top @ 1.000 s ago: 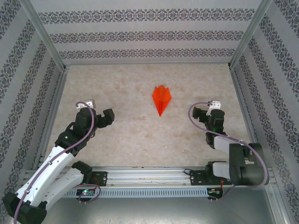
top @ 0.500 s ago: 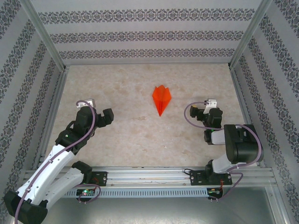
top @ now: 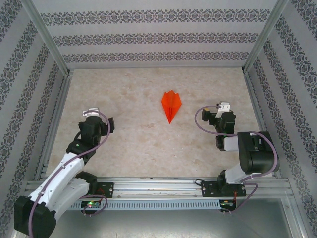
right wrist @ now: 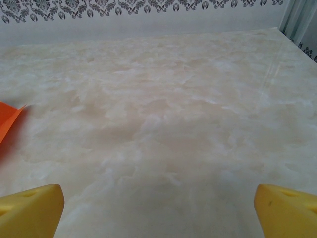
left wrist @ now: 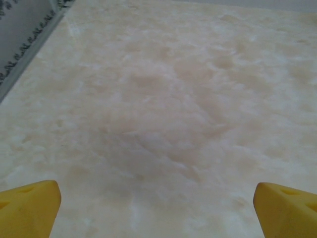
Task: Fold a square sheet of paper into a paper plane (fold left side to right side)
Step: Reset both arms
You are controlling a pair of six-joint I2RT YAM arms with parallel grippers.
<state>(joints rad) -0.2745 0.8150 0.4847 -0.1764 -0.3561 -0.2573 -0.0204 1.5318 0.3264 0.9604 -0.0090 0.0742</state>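
The square sheet of paper lies folded into an orange-red paper plane [top: 171, 105] on the marble table top, its sharp point toward the near edge. One corner of the paper plane [right wrist: 7, 121] shows at the left edge of the right wrist view. My left gripper [top: 98, 121] hovers left of and nearer than the plane, well apart from it. It is open, and between its yellow fingertips [left wrist: 27, 208] I see bare table. My right gripper [top: 218, 117] stands to the right of the plane, also open with nothing between its fingertips [right wrist: 287, 210].
Patterned walls [top: 158, 34] close in the table on the left, back and right. A metal rail [top: 158, 186] with both arm bases runs along the near edge. The back wall [right wrist: 148, 12] rises ahead of the right gripper.
The right arm has folded back toward its base, its gripper shifting slightly away. The left gripper has drawn back a little and turned. The plane has not moved.
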